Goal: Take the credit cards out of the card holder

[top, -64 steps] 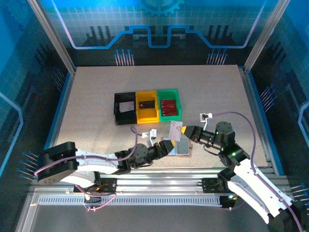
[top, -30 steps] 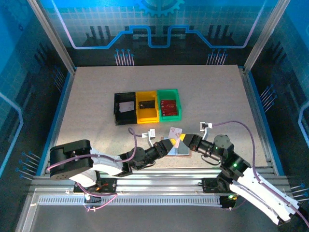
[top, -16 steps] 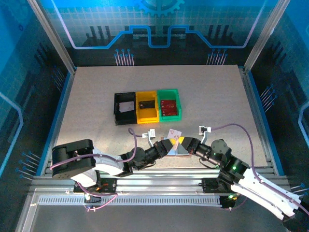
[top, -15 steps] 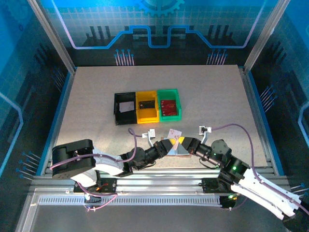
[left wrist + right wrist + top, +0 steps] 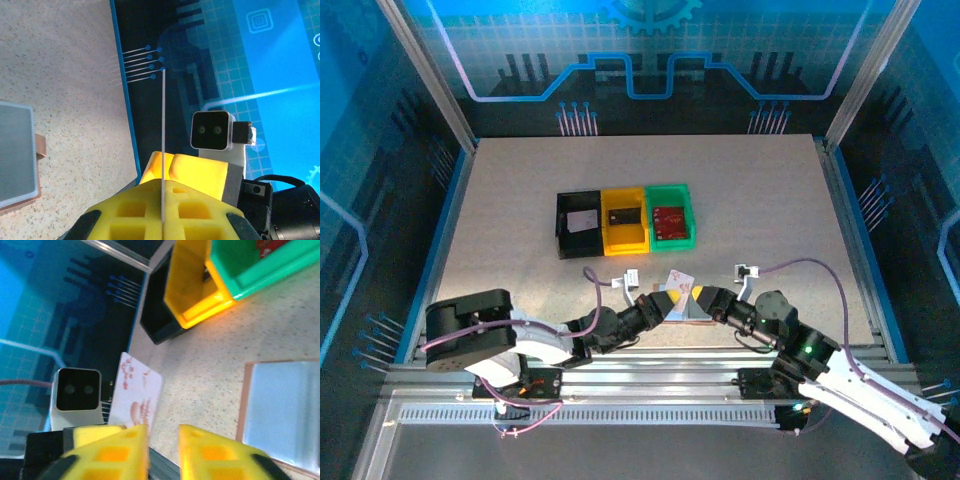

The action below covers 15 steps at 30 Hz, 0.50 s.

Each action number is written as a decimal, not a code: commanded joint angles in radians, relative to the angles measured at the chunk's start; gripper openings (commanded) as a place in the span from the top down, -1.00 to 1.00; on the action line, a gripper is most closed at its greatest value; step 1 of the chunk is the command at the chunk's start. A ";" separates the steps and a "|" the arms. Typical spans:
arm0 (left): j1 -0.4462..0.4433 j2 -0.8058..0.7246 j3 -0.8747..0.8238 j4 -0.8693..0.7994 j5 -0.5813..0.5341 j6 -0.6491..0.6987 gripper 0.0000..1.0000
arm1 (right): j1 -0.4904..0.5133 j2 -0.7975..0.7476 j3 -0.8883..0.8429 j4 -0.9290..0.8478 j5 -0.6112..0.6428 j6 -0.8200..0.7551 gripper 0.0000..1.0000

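A white credit card point(image 5: 678, 280) with pink print stands on edge between my two grippers at the near middle of the table. My left gripper point(image 5: 665, 301) is shut on it; in the left wrist view the card point(image 5: 163, 130) is a thin line pinched between the yellow fingers point(image 5: 125, 215). My right gripper point(image 5: 699, 297) faces it, open, and its jaws stand apart beside the card point(image 5: 137, 392) without holding it. The tan card holder point(image 5: 694, 316) lies flat and open on the table under the grippers, its pale inside point(image 5: 285, 410) facing up.
Three small trays stand side by side at mid-table: black point(image 5: 563, 240) with a white card, yellow point(image 5: 626, 245) with a dark card, green point(image 5: 672, 241) with a red card. The blue side wall point(image 5: 125, 95) and the metal front rail point(image 5: 650, 370) bound the table.
My left gripper has closed on the white card. My right gripper, shut on that card before, has opened and let it go. My right gripper has shifted slightly toward the near edge.
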 commanded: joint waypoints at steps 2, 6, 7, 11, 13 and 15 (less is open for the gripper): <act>0.022 -0.143 -0.036 -0.159 0.004 -0.037 1.00 | 0.004 -0.025 0.120 -0.226 0.096 -0.169 -0.04; 0.060 -0.411 -0.018 -0.627 0.035 -0.026 1.00 | -0.002 -0.003 0.207 -0.386 0.154 -0.297 -0.51; 0.074 -0.493 0.004 -0.785 0.044 -0.011 1.00 | -0.007 0.012 0.228 -0.424 0.168 -0.331 -0.60; 0.215 -0.745 0.029 -1.171 0.187 0.015 1.00 | -0.025 0.084 0.301 -0.526 0.180 -0.442 -0.84; 0.302 -0.862 0.072 -1.396 0.263 0.053 1.00 | -0.037 0.117 0.339 -0.571 0.175 -0.493 -0.93; 0.387 -0.927 0.141 -1.568 0.347 0.122 1.00 | -0.048 0.134 0.372 -0.609 0.172 -0.538 -1.00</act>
